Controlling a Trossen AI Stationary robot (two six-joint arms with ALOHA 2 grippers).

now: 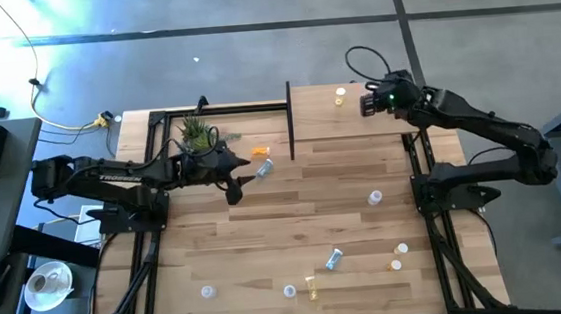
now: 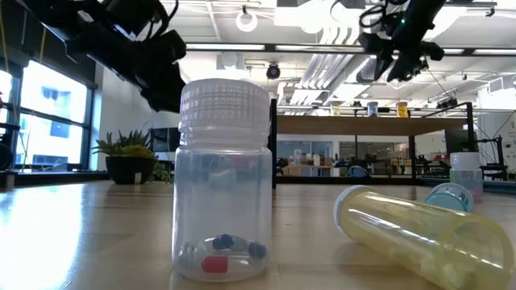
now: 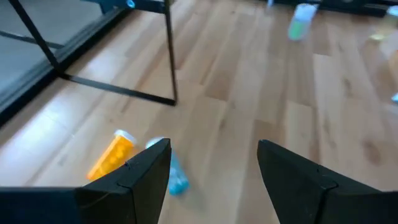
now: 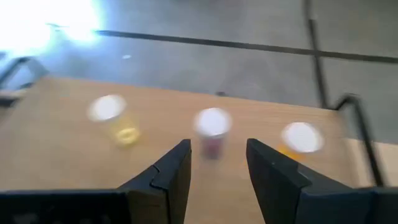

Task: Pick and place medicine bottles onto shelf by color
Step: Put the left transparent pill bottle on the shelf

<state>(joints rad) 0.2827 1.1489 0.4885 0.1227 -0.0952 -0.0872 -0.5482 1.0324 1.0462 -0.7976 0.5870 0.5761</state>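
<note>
The shelf [image 1: 343,122] stands at the table's far right. My right gripper [image 4: 217,155] hovers open above it [image 1: 367,103]. Just beyond its fingertips three medicine bottles stand on the board: a yellow one [image 4: 115,121], a purplish one [image 4: 212,129] and an orange one [image 4: 301,140]. My left gripper [image 3: 214,155] is partly open over the table's middle left [image 1: 242,175]. An orange bottle [image 3: 112,155] and a pale blue one [image 3: 175,175] lie on their sides beside its one finger, which hides part of the blue bottle.
A small potted plant [image 1: 196,133] stands behind the left gripper. The shelf's black frame leg [image 3: 171,56] is close by. Several bottles are scattered over the near half of the table, among them a clear upright one [image 2: 222,185] and a yellow one lying down [image 2: 419,229].
</note>
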